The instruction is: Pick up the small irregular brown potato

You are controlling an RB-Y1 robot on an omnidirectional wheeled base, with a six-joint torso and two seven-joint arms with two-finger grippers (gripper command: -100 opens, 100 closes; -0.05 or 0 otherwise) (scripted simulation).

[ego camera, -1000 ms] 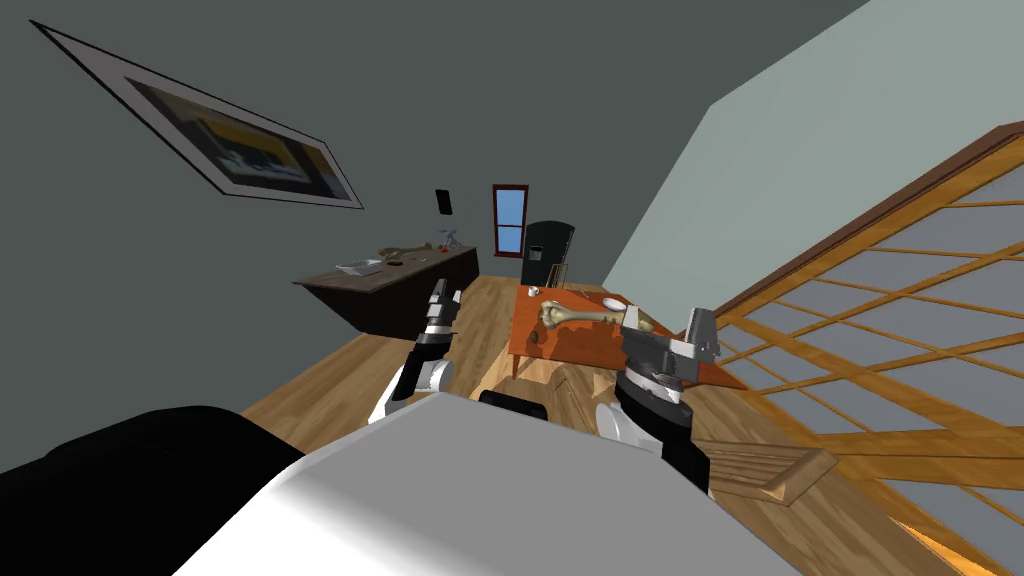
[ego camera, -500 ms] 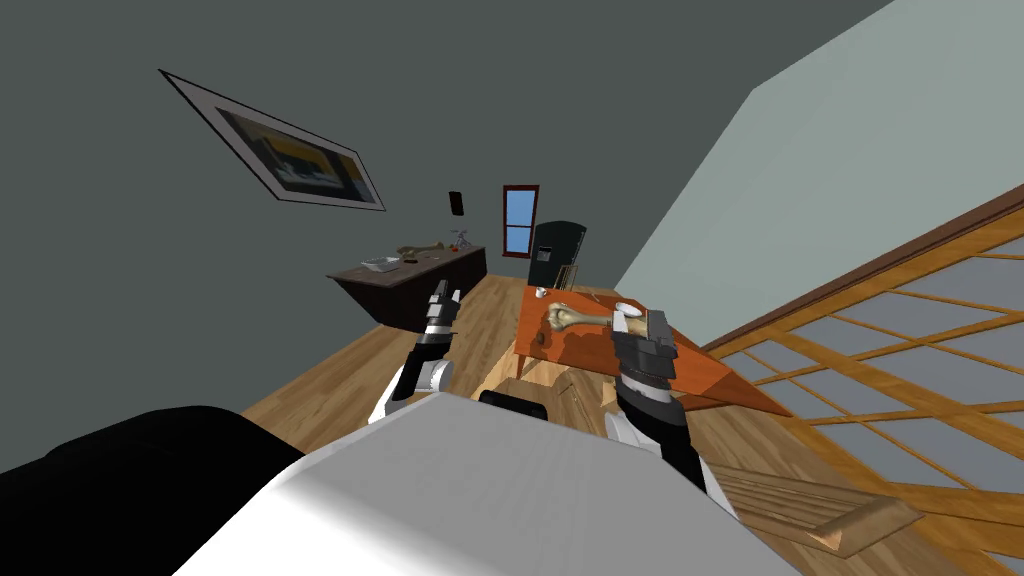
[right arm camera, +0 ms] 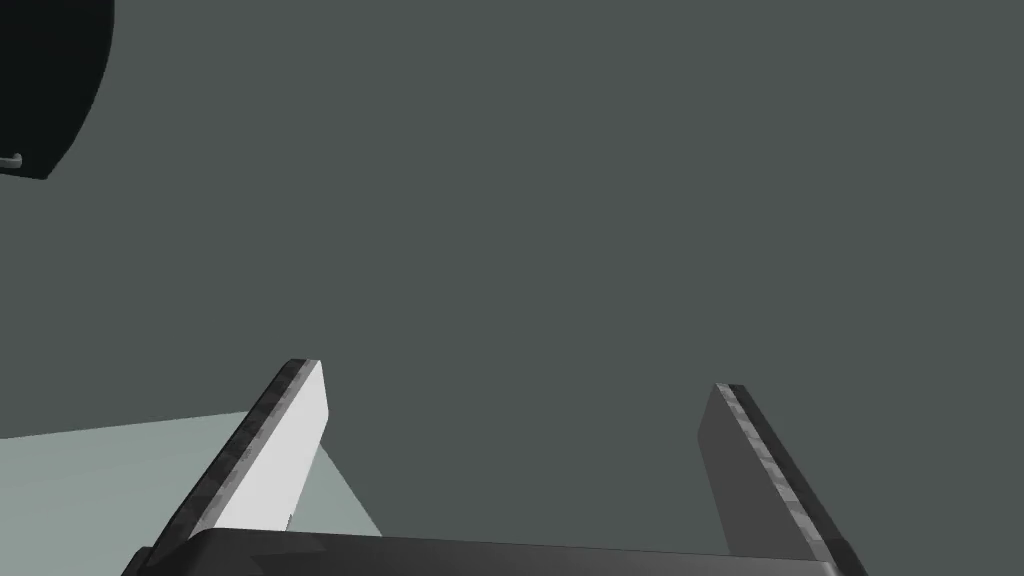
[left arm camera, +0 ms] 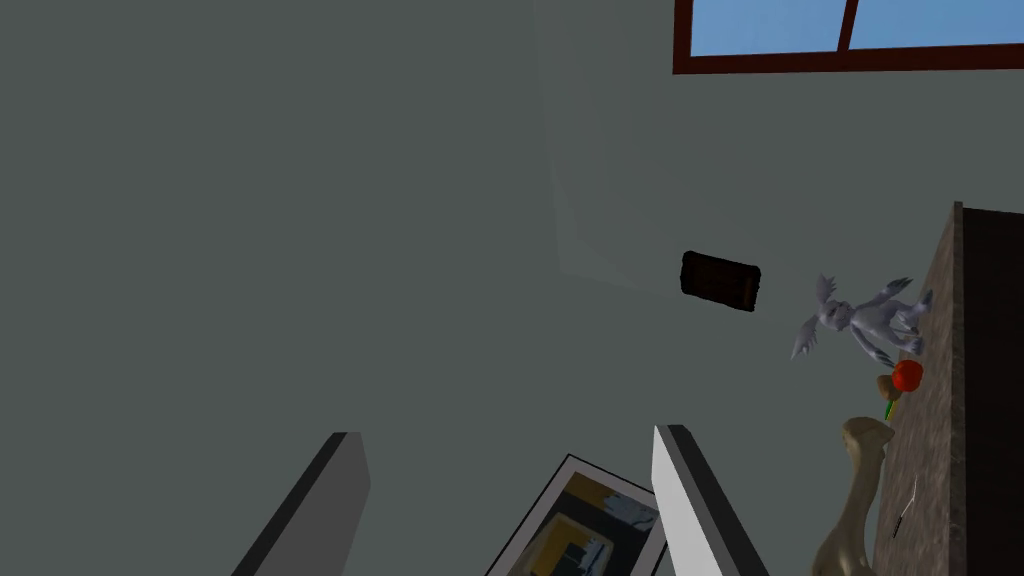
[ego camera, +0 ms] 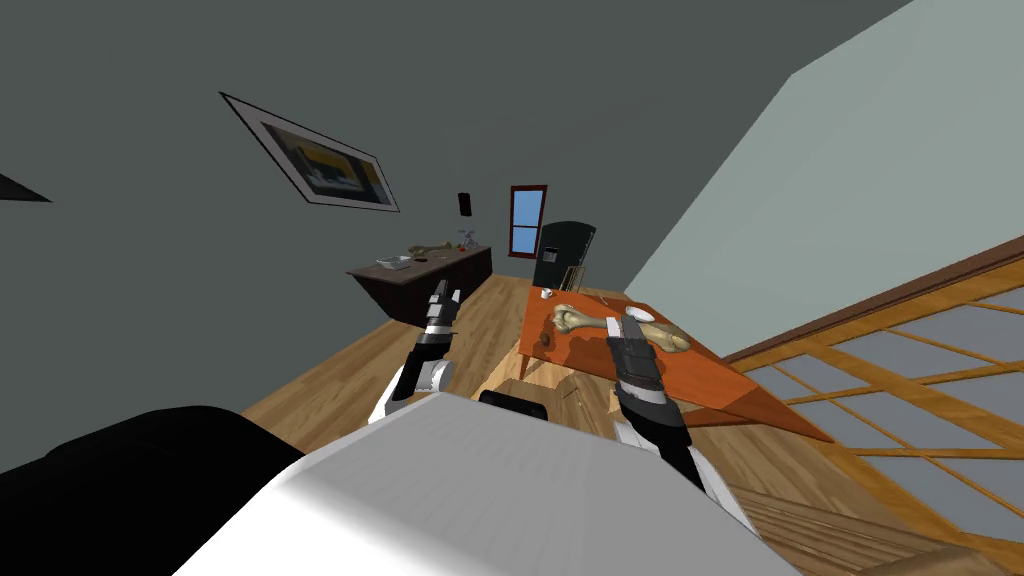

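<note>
A small brown lump (left arm camera: 884,385), possibly the potato, lies beside a red fruit (left arm camera: 907,375) on the dark sideboard (ego camera: 420,277) by the far wall. Another dark brown lump (ego camera: 548,343) sits on the orange table (ego camera: 700,370) near a long bone (ego camera: 590,322); which one is the potato I cannot tell. My left gripper (ego camera: 445,293) (left arm camera: 510,470) is open, raised above the floor and pointing toward the sideboard. My right gripper (ego camera: 622,330) (right arm camera: 515,400) is open and holds nothing, raised in front of the table's near end.
The table also carries a white bowl (ego camera: 640,315) and a small cup (ego camera: 545,293). The sideboard holds a bone (left arm camera: 850,500), a grey figurine (left arm camera: 865,322) and a tray (ego camera: 392,263). A black cabinet (ego camera: 565,255) stands at the back. A wood-framed screen (ego camera: 920,350) lines the right.
I have turned, so the whole head view has shifted. My right gripper has rolled, its fingers going from side by side to nearly edge-on, over the table's near end. The left arm holds its pose.
</note>
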